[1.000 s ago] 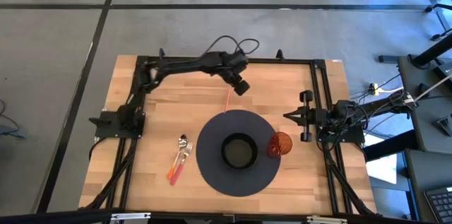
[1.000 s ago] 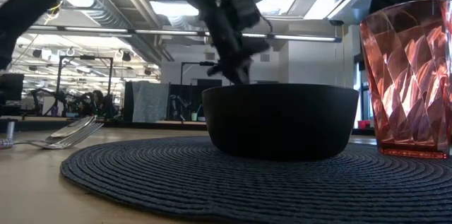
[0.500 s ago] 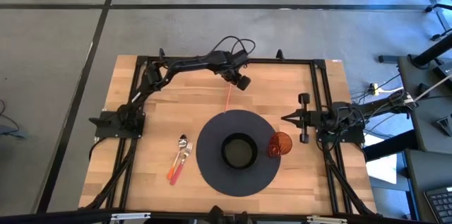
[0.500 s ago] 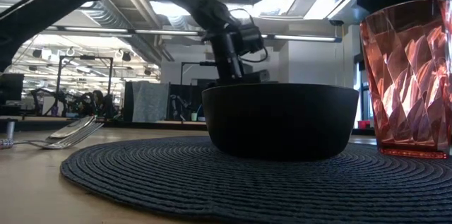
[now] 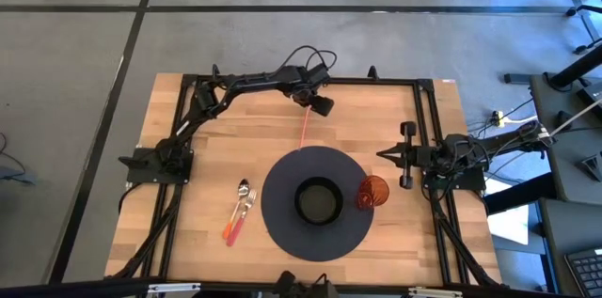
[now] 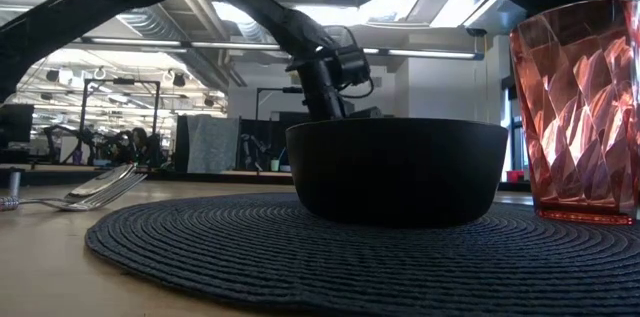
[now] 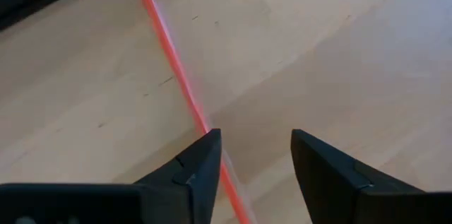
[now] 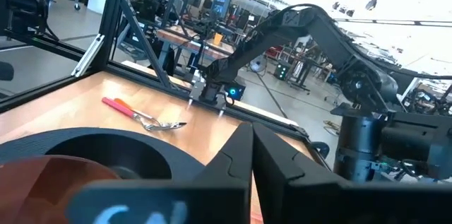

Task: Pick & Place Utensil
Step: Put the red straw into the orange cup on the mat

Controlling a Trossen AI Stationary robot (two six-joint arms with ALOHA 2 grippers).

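Observation:
A thin red stick point(image 5: 302, 132) lies flat on the wooden table, between the far edge and the round dark placemat point(image 5: 278, 230). My left gripper point(image 5: 315, 105) stands open over the stick's far end. In the left wrist view its fingers point(image 7: 254, 160) stand on either side of the stick point(image 7: 173, 61), which runs close past one fingertip. A spoon and a fork point(image 5: 242, 209) with pink and orange handles lie left of the placemat. My right gripper point(image 5: 381, 155) waits shut at the table's right side.
A black bowl point(image 5: 318, 201) stands in the middle of the placemat, and a red faceted cup point(image 5: 372, 192) stands on the mat's right rim. Dark frame rails point(image 5: 428, 110) run along the table's left, far and right sides. Bare wood shows near the left edge.
My left gripper has drawn back a little toward the table's far edge. The red stick lies where it was.

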